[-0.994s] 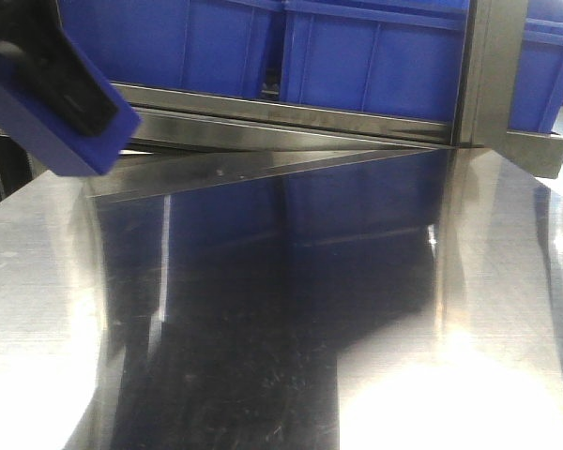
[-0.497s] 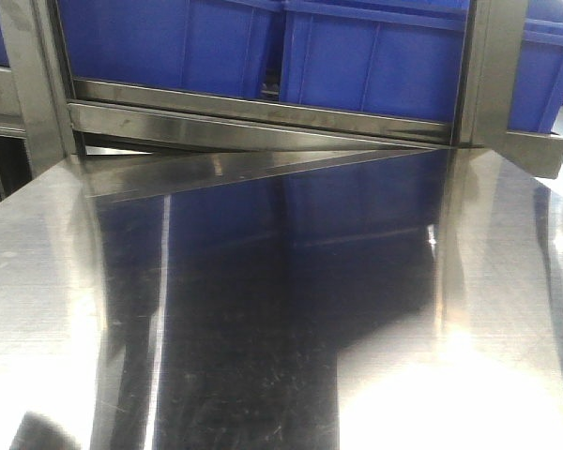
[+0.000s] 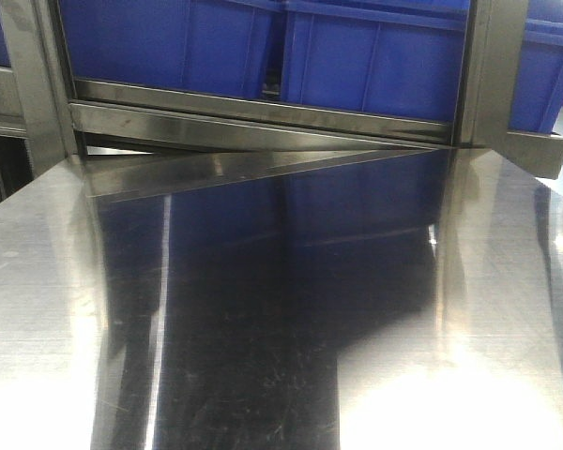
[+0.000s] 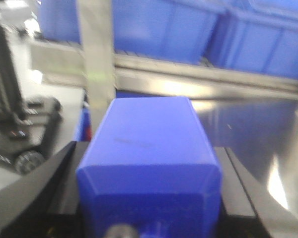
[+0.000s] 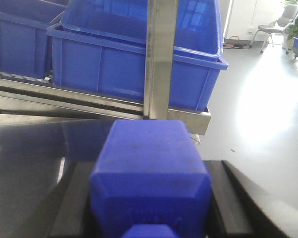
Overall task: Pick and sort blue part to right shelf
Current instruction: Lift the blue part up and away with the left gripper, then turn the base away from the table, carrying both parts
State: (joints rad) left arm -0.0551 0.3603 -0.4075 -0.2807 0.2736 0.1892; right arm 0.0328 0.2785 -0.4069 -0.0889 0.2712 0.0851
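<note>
Pincers on both arms are closed on blue pieces. The right pincer (image 5: pixel 149 163) grips the blue part (image 5: pixel 151 183). Its black fingers (image 5: pixel 74 208) press flat against the part's two sides, spread only as wide as the boxy body. A chunky blue cap end shows at the near edge of that view. The right arm holds the part above the steel table (image 3: pixel 56 309) and points it at the far shelf (image 3: pixel 263 117), in line with an upright steel post (image 5: pixel 159 59). A large blue bin (image 5: pixel 134 64) sits on the shelf behind the post. To the far right there is open floor and a chair (image 5: pixel 283 20).

The left pincer (image 4: pixel 151 148) is clamped on a second blue block (image 4: pixel 149 148), with dark fingers (image 4: pixel 64 183) tight on either side. A small round greyish nub shows at the near edge. The view is blurred, so I cannot tell what the nub belongs to. This arm also aims at the shelf, near the table's left end, with another steel post just beyond the block. More blue bins are lined up behind it. A black wheeled stand (image 4: pixel 20 134) is on the floor to the left.

The front view shows only the shiny table top, with the shelf rail and bins at its far edge.
</note>
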